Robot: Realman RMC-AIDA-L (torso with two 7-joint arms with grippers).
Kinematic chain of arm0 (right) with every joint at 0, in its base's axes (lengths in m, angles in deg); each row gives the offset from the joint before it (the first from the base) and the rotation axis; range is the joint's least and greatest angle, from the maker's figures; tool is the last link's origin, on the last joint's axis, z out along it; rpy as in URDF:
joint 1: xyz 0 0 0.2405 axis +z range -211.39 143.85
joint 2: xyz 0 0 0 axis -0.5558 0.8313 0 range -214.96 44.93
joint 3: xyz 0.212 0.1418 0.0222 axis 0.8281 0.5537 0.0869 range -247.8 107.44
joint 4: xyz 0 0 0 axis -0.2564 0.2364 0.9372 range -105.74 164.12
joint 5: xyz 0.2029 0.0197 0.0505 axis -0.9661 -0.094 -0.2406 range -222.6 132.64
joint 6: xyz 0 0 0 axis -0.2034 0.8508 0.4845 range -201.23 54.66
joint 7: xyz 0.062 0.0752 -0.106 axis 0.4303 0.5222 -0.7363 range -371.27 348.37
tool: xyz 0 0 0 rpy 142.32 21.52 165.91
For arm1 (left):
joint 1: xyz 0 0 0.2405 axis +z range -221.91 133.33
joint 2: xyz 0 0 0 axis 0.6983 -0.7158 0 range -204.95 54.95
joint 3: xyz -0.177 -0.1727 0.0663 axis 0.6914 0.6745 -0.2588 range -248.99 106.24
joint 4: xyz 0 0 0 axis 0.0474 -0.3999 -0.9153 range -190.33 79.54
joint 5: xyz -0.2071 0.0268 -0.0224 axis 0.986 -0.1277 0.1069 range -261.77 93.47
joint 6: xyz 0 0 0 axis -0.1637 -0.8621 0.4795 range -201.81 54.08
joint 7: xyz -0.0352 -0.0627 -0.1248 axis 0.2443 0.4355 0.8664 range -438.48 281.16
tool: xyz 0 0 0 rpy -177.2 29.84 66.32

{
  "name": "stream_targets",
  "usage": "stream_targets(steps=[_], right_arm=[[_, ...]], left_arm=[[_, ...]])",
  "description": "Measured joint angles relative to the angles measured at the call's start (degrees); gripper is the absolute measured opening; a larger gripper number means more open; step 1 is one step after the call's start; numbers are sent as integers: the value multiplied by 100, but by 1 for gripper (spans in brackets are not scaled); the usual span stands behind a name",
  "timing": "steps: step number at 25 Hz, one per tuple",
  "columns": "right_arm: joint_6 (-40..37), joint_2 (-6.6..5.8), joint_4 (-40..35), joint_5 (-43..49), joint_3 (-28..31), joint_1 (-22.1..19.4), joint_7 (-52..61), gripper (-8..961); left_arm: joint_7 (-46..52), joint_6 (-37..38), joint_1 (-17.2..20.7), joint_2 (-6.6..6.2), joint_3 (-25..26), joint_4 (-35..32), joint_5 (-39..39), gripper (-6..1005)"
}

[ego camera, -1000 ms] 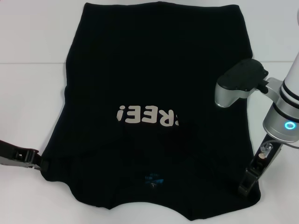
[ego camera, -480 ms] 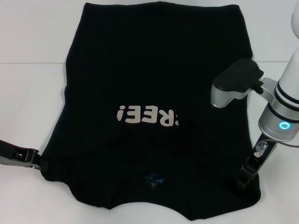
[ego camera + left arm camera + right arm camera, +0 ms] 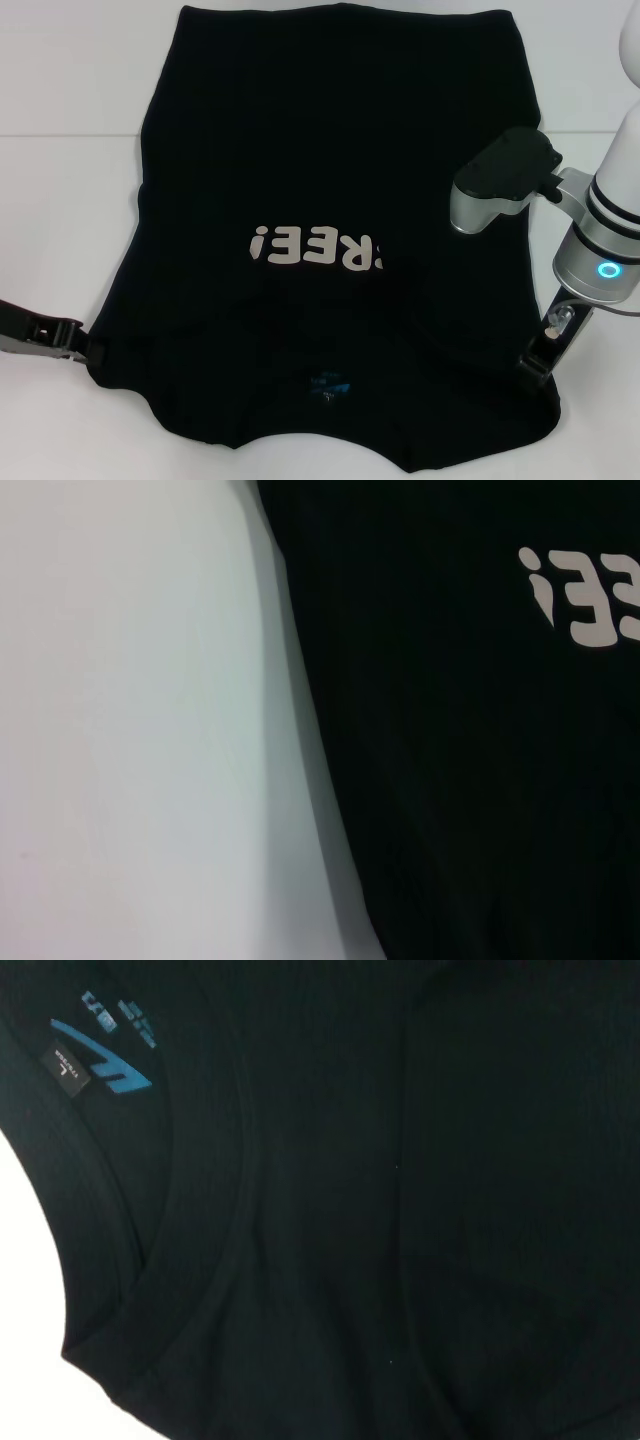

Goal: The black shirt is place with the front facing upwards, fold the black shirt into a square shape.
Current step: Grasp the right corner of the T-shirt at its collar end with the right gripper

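The black shirt [image 3: 330,150] lies flat on the white table, front up, its collar towards me. White letters [image 3: 315,245] read upside down at mid-shirt, and a small blue neck label [image 3: 328,382] shows near the collar. My left gripper [image 3: 82,348] lies low at the shirt's near left corner. My right gripper [image 3: 538,368] points down onto the shirt's near right edge. The left wrist view shows the shirt's side edge [image 3: 480,780] and letters [image 3: 585,600]. The right wrist view shows the collar and the blue label [image 3: 100,1055].
The white table [image 3: 70,220] surrounds the shirt on the left and right, and also shows in the left wrist view [image 3: 150,730]. The right arm's grey and black wrist housing [image 3: 500,180] hangs over the shirt's right side.
My right gripper has partly closed at the shirt's near right edge. The left gripper and the shirt have not visibly moved.
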Motion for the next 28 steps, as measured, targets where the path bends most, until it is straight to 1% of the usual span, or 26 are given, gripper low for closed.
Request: stream_targets(steps=[5,9,11,13,15,18,20,23,26,28], right_arm=[[-15,0,0,-1,-3,1,0,114],[-42,-14,-28,-33,17,-28,-13,91],[-91,-34,-71,-93,121,-53,-43,72],[-174,-49,-182,-130,288,-108,-77,45],[-278,-57,-391,-139,487,-216,-135,44],[-555,-86,-661,-157,1039,-405,-312,44],[-750,-145,-727,-213,1490,-520,-440,43],[-967,-291,-747,-414,2067,-741,-598,42],[-1120,-466,-748,-691,2514,-1026,-739,42],[-1157,-606,-716,-896,2758,-1239,-825,42]], left_arm=[[-22,1,0,-5,0,0,0,17],[-49,1,1,-7,7,0,0,17],[-56,5,7,-12,45,0,4,17],[-70,29,12,-23,93,0,28,17],[-93,70,13,-37,154,0,70,17],[-125,143,18,-55,219,0,101,18],[-130,187,23,-62,224,0,104,18],[-159,276,17,-71,226,1,131,18],[-197,352,6,-106,228,57,197,18],[-211,368,-12,-154,229,172,231,18]])
